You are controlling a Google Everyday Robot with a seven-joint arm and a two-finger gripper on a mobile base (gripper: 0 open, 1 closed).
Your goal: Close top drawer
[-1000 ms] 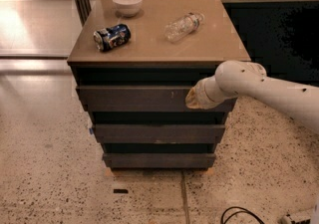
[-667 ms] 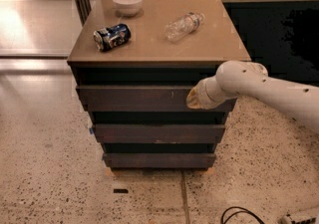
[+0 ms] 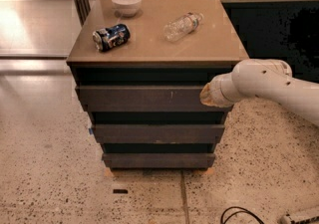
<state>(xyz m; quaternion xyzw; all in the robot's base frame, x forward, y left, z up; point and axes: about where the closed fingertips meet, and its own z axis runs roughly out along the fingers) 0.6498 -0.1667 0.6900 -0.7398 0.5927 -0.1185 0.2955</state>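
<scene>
The top drawer (image 3: 139, 98) is the widest dark grey-brown front, just under the tan cabinet top, with a small pale mark (image 3: 172, 94) right of centre. Its front stands slightly forward of the cabinet edge, and its inside is hidden. My gripper (image 3: 205, 96) is at the end of the white arm, which reaches in from the right. It sits at the right part of the drawer front, at or very near its surface. The tip is in view.
Two shorter grey drawer fronts (image 3: 158, 133) (image 3: 158, 160) sit below. On the cabinet top (image 3: 154, 49) lie a white bowl (image 3: 126, 3), a crushed can (image 3: 110, 37) and a clear plastic bottle (image 3: 182, 25). A black cable (image 3: 239, 215) lies on the speckled floor at lower right.
The arm and gripper have shifted a little to the right along the top drawer's front. The drawer front and the things on top look unmoved.
</scene>
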